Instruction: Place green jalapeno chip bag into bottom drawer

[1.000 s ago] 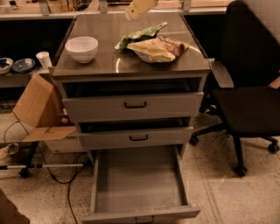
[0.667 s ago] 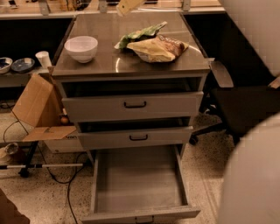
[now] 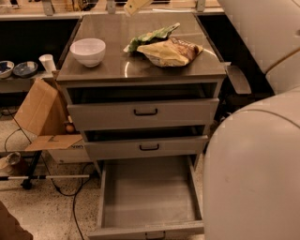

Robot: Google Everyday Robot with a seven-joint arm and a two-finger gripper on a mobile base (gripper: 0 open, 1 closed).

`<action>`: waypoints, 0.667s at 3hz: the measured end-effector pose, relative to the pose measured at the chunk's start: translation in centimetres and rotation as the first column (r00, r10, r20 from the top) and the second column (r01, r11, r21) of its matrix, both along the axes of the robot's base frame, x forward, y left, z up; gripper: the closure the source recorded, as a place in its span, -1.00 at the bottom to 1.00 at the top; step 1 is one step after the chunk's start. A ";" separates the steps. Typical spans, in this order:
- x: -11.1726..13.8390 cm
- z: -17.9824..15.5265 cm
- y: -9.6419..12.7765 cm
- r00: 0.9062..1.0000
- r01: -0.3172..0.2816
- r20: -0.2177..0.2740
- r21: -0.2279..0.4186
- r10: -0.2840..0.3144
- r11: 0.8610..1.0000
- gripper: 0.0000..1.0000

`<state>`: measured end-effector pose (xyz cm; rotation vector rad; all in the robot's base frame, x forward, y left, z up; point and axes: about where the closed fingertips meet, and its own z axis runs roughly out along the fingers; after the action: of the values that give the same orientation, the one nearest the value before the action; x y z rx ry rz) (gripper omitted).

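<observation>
The green jalapeno chip bag [image 3: 149,37] lies crinkled on the steel top of the cabinet [image 3: 117,65], partly under the larger tan-yellow chip bag [image 3: 171,51] to its right. The bottom drawer [image 3: 149,197] is pulled out, and its flat grey inside is bare. My gripper [image 3: 136,5] shows only as a pale tip at the top edge, above and behind the green bag and not touching it. My white arm [image 3: 253,159] fills the right side.
A white bowl [image 3: 88,50] stands on the cabinet top at left. The two upper drawers [image 3: 145,112] are slightly open. A cardboard box [image 3: 40,115], cables and a stand sit on the floor at left. A black chair [image 3: 239,79] is partly hidden at right.
My arm has swung in on the right and now covers the chair and the lower right corner. The gripper has slid left and up towards the top edge. The bags have not moved.
</observation>
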<state>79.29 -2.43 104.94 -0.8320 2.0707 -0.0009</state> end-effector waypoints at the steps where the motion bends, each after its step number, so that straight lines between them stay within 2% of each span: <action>1: 1.0 -0.3 -0.5 0.999 0.021 0.043 0.006 -0.021 1.000 -1.00; 2: 3.2 -2.1 -0.8 0.998 0.033 0.053 0.022 -0.034 0.999 -1.00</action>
<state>82.52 -3.20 102.80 -0.7761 2.0314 -0.0192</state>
